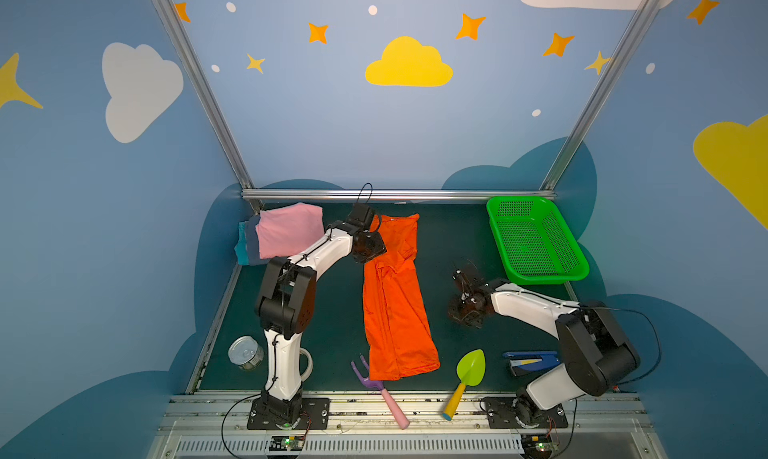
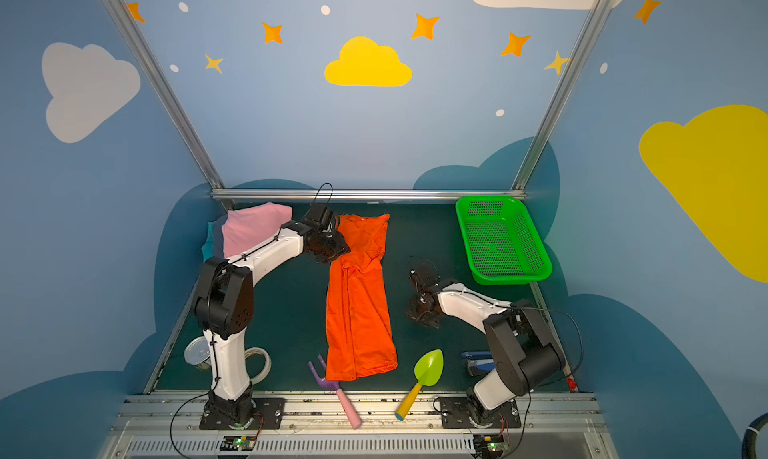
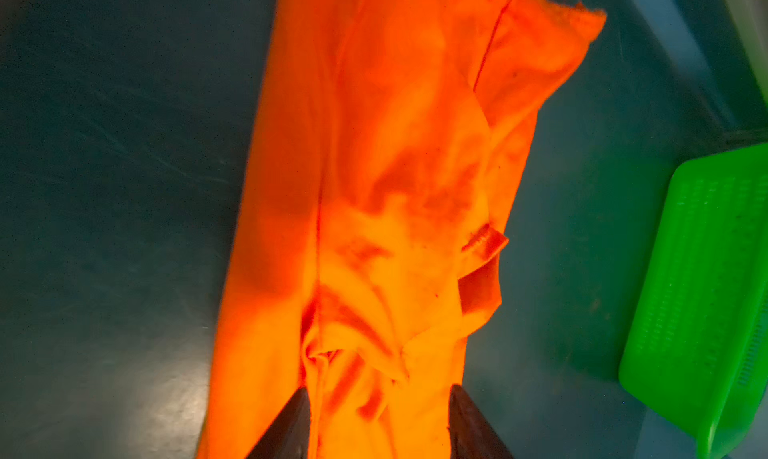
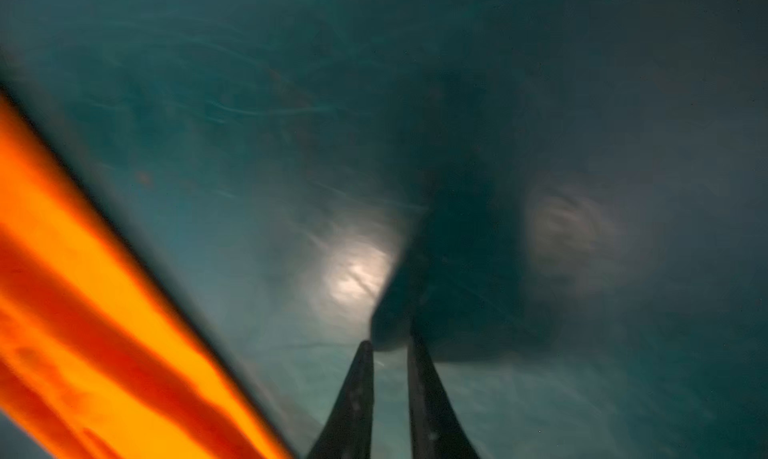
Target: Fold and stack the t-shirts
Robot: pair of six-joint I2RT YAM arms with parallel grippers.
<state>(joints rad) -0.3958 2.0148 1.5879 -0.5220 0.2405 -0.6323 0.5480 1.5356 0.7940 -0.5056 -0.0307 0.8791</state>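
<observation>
Of my 2 arms, the left arm [image 1: 320,253] reaches far forward, wrist bent down, my left gripper [image 3: 380,388] with jaws well apart, while the right arm [image 1: 528,307] crooks low toward the middle, my right gripper [image 4: 388,338] with jaws only a narrow gap apart.

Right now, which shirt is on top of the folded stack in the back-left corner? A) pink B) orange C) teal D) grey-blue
A: in both top views the pink shirt lies on top, with only the edges of the grey-blue shirt and the teal shirt showing from under it. The orange shirt lies apart, mid-table.
</observation>
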